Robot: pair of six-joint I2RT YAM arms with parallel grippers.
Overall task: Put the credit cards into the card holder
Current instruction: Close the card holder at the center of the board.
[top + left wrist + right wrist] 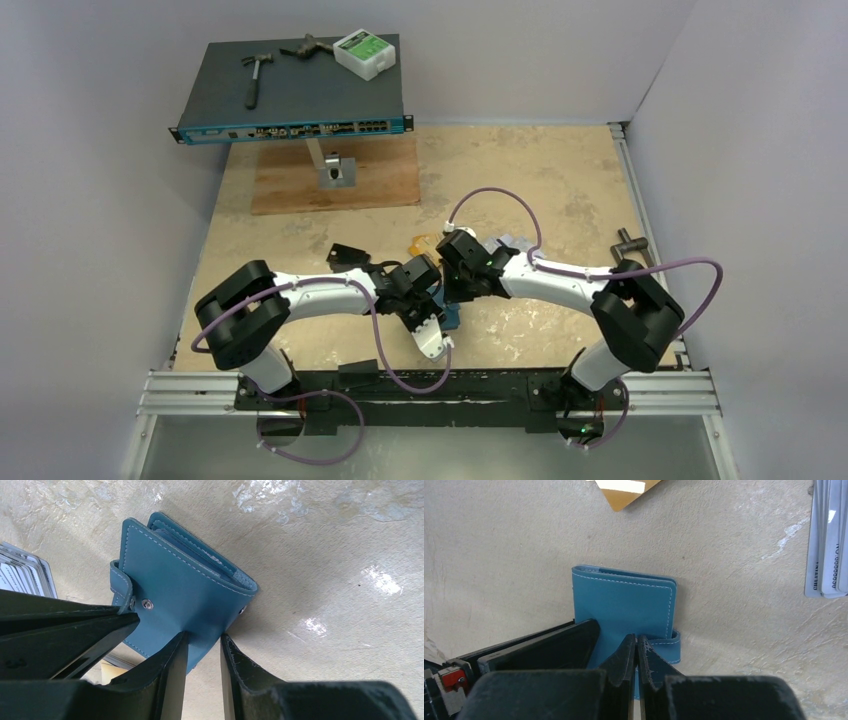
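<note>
The left arm (320,288) and right arm (560,278) bend inward, their wrists nearly meeting. The left gripper (204,637) has its fingers narrowly apart, both tips touching the corner of the card holder (185,585) between them. The right gripper (636,640), just right of those fingers, is pinched tight on the card holder's strap.

Teal card holder (624,605) strap pinched in jaws; orange card (624,489) above, silver cards (828,540) right.
</note>
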